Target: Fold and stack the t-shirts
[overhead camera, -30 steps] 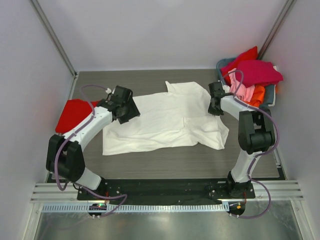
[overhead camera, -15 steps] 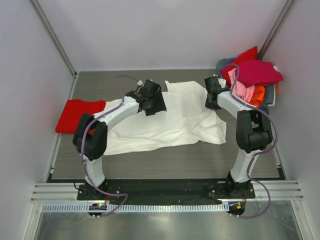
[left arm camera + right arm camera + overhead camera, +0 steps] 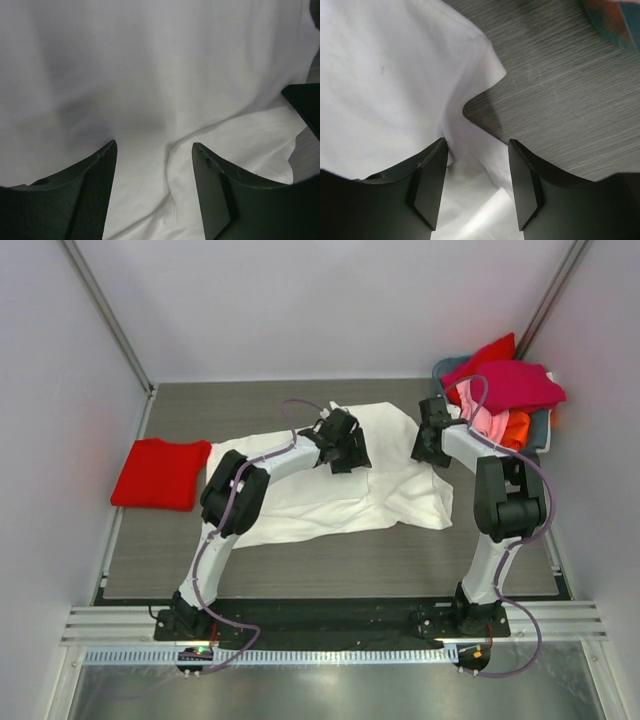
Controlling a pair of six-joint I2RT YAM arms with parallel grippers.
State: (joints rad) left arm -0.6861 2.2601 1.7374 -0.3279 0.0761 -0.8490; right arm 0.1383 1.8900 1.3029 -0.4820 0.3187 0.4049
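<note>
left hand point(image 3: 154, 145) parted, empty, low over white t-shirt point(image 3: 150, 60) | right hand point(image 3: 476, 142) parted, empty, at its edge

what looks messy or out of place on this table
The large white cloth t-shirt lies rumpled and skewed mid-table, its right side bunched in creases. A heap of magenta, pink and orange shirts overflows the grey-blue plastic basket. The folded red t-shirt looks tidy.
</note>
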